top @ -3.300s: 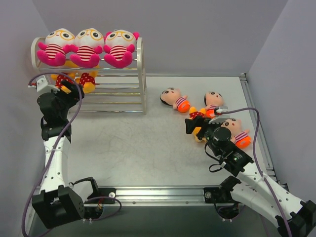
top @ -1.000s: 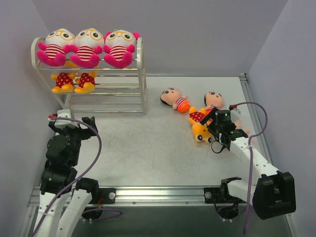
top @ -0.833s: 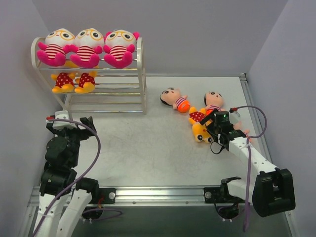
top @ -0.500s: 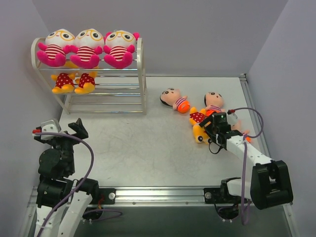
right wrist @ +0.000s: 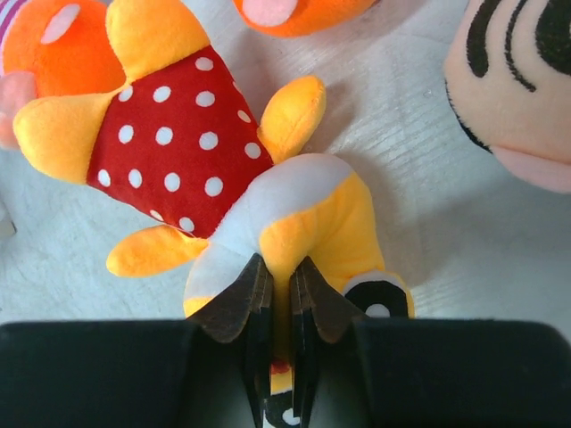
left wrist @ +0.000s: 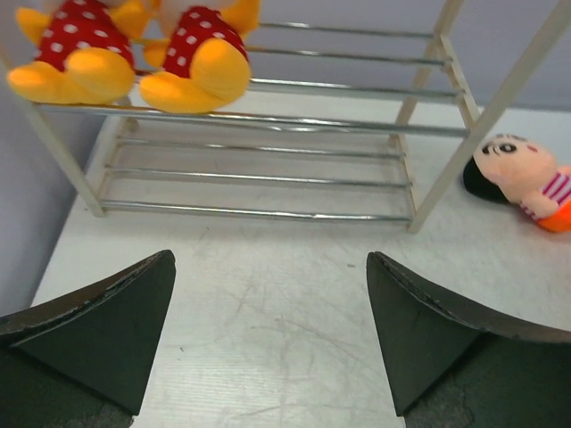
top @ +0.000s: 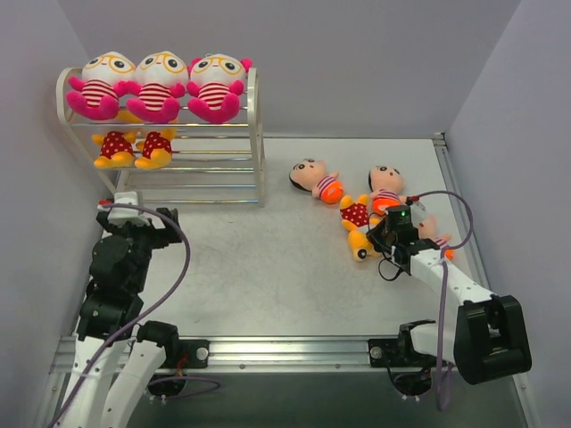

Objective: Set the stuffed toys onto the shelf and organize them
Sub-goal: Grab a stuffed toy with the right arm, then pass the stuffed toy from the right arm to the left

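My right gripper point(top: 375, 239) point(right wrist: 278, 267) is shut on the head of a yellow-orange stuffed toy in a red dotted dress point(top: 356, 220) point(right wrist: 169, 134) that lies on the table at the right. Two peach-faced toys point(top: 314, 178) point(top: 385, 185) lie beyond it. A third point(top: 434, 234) point(right wrist: 517, 80) is partly hidden behind the right arm. The cream shelf point(top: 259, 134) point(left wrist: 268, 120) stands at the back left. Three pink toys point(top: 159, 85) sit on its top tier and two yellow ones point(top: 134, 147) point(left wrist: 192, 53) on the middle tier. My left gripper point(top: 143, 223) point(left wrist: 268, 267) hangs open in front of the shelf, holding nothing.
Grey walls close in the table on the left, back and right. A metal rail point(top: 294, 343) runs along the near edge between the arm bases. The shelf's lowest tier point(left wrist: 259, 178) holds nothing. One peach-faced toy point(left wrist: 522, 169) lies just right of the shelf's front post.
My right gripper has shut on the yellow toy's head, and the toy has shifted slightly. The left arm has swung back from the shelf, staying open.
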Controlling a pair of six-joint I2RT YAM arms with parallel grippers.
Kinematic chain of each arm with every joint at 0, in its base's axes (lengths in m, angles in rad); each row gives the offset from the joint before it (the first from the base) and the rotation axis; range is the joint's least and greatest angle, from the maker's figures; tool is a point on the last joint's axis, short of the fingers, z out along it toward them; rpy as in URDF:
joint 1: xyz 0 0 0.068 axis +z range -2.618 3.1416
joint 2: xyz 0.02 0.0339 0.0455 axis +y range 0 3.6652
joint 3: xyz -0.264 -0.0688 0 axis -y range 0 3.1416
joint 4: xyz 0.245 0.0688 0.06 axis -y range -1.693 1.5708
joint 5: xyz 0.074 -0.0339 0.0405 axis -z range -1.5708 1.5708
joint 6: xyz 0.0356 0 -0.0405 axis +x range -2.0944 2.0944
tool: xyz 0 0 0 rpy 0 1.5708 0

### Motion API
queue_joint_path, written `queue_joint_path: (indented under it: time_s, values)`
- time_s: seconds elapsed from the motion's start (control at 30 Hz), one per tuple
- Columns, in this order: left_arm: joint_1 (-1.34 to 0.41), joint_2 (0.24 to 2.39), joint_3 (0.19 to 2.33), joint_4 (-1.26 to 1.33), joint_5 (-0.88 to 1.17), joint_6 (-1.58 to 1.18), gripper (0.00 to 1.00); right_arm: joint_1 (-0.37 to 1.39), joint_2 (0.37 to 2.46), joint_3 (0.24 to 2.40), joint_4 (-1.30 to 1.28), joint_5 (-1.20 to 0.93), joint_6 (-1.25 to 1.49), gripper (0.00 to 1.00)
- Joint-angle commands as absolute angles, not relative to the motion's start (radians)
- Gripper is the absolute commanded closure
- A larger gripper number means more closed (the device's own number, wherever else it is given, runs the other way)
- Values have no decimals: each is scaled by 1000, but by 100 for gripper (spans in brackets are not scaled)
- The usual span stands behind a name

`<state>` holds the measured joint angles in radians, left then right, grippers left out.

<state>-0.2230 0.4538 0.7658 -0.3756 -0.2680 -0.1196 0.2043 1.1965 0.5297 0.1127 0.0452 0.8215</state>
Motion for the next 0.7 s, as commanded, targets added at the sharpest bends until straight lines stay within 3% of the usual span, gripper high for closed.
queue_joint_path:
  time_s: [0.0,0.1,0.67]
  values:
    - [-227,535,798,-345,-85,-95,4,219,1137,518,41,28,683,100]
    - [-229,592,818,-365,0,-97,4,256,1102,532,38,9,586,100]
    - [-245,822,982,-574,374,-120,4,870,1083,722,159,104,112,100]
